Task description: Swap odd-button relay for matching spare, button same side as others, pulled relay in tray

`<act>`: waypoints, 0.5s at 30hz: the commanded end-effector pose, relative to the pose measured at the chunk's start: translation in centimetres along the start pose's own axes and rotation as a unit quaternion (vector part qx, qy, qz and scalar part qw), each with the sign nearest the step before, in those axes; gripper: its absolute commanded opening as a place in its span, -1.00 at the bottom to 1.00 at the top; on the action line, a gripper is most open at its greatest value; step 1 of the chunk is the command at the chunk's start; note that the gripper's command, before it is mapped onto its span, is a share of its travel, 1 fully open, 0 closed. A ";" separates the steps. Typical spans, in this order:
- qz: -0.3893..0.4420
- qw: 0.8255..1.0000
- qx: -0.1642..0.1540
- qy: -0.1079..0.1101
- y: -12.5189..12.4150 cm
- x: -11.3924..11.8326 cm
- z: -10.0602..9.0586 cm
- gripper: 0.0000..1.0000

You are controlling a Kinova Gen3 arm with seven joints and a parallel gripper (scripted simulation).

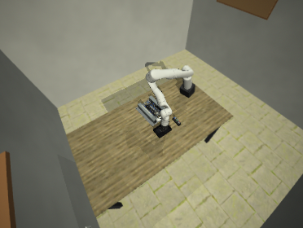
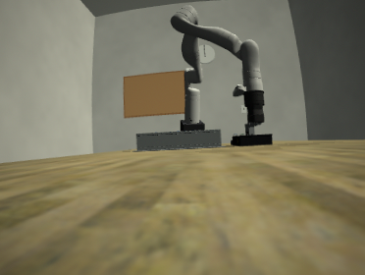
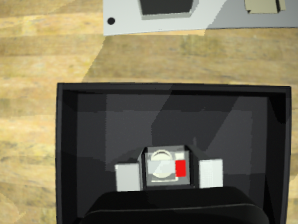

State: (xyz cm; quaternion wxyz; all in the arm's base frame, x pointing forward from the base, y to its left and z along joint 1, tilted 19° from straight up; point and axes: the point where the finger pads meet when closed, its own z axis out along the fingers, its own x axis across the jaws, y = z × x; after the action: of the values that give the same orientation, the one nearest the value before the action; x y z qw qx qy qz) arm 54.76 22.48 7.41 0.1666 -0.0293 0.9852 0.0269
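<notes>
Jaws clamped on our red-button relay (image 3: 165,168), fingers either side, hanging inside the black tray (image 3: 70,150); grey socket block (image 3: 210,17) just beyond on the counter (image 3: 40,55).

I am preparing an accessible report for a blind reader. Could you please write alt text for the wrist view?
The gripper is shut on a grey box-shaped relay with a red test button, held between two pale fingers inside the black rectangular tray. The tray sits on a wooden table; a light grey panel edges the top of the frame.
</notes>
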 end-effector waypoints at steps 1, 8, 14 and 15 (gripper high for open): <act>-0.001 1.000 -0.003 0.003 0.2 0.3 0.3 -1.00; -0.001 1.000 -0.005 0.007 0.4 0.7 0.7 -1.00; 0.000 1.000 -0.001 0.000 0.1 0.1 0.1 -1.00; 0.000 1.000 -0.002 0.001 0.2 0.2 0.1 -1.00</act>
State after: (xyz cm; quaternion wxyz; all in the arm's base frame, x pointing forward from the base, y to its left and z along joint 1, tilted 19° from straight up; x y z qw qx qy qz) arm 54.75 22.51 7.42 0.1675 -0.0286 0.9851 0.0272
